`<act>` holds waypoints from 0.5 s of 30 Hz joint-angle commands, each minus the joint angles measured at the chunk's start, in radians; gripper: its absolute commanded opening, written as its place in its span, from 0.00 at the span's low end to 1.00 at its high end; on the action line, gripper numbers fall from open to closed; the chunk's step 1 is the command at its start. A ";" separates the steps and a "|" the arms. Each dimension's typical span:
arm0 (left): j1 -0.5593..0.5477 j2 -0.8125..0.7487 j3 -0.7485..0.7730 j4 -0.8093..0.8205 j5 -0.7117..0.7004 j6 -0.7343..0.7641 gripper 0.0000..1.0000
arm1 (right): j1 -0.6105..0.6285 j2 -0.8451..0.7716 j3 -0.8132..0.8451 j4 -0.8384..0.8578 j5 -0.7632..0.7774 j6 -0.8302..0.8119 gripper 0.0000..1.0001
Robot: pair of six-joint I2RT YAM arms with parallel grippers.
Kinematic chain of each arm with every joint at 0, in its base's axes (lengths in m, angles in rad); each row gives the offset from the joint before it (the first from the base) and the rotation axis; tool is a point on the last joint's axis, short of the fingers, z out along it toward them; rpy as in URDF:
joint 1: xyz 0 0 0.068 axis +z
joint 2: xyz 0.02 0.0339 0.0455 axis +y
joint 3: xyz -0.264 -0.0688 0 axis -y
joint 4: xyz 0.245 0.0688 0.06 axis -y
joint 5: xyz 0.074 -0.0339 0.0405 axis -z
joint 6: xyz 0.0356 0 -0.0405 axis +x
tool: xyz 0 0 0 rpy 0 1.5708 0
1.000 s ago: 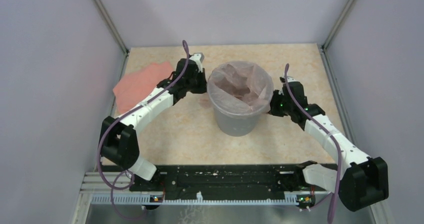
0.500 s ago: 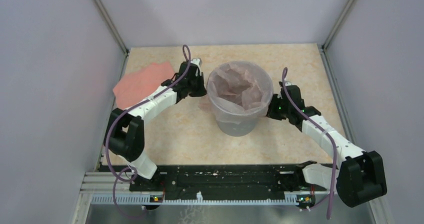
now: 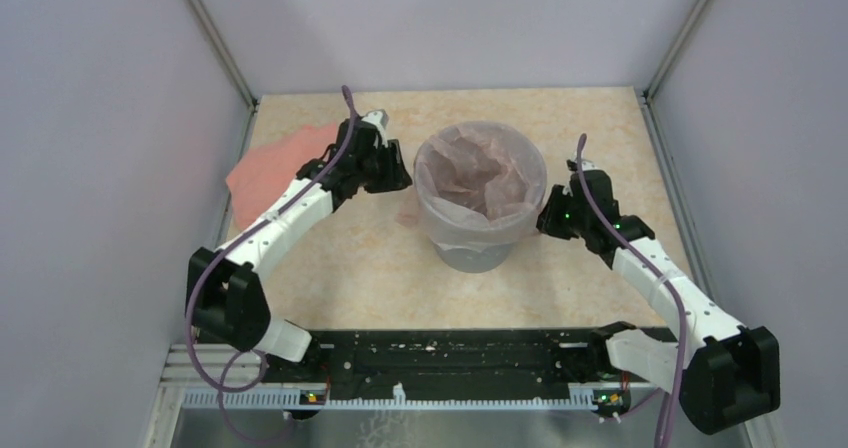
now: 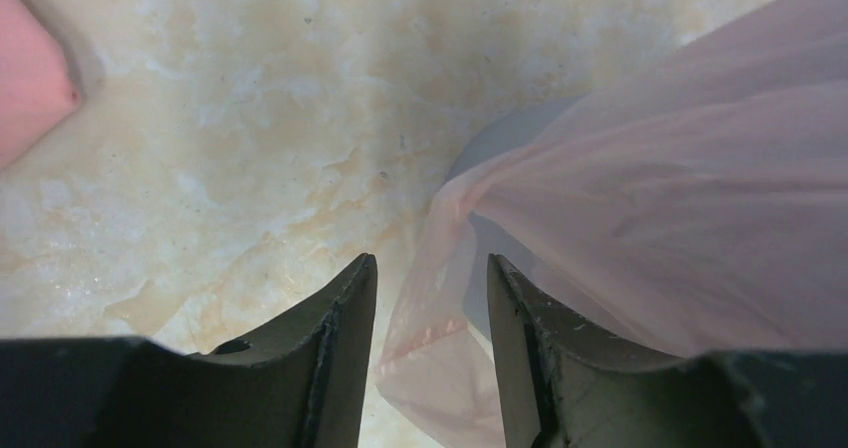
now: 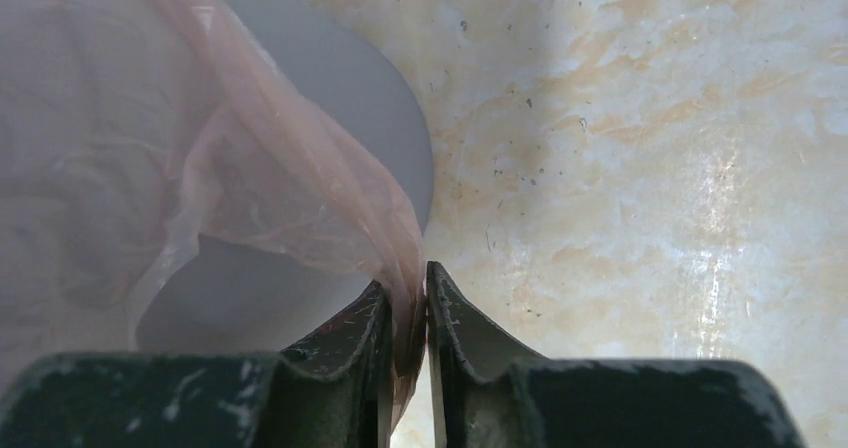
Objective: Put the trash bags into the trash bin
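The desk [image 3: 330, 268] is a pale, marbled beige slab with grey walls on three sides. Near its middle stands the grey bin [image 3: 468, 250], upright, mouth open to the ceiling. The thin pink bag [image 3: 480, 173] sits inside it as a liner, crumpled down in the hollow, with its edge folded over the rim and draped a little way down the outside wall. Over at about ten o'clock from the bin, against the left wall, a flat pink sheet [image 3: 265, 168] lies on the desk, well apart from the bin.

The left gripper [image 4: 430, 268] hangs just beside the rim at the bin's nine o'clock. Its jaws stand apart, and a loose flap of the bag droops into the gap without being squeezed. The right gripper [image 5: 407, 293] is at roughly four o'clock on the rim. Its jaws are nearly together, just starting to open and let go of a gathered fold of the bag's edge.
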 commanded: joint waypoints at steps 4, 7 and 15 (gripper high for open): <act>0.015 -0.112 -0.054 -0.031 -0.001 -0.023 0.56 | -0.009 -0.060 0.081 -0.045 0.024 0.007 0.34; 0.018 -0.124 -0.098 -0.020 0.026 -0.037 0.59 | -0.008 -0.087 0.103 -0.097 0.071 0.006 0.50; 0.047 -0.119 -0.177 0.055 0.154 -0.087 0.61 | -0.025 -0.076 0.143 -0.084 0.077 -0.016 0.57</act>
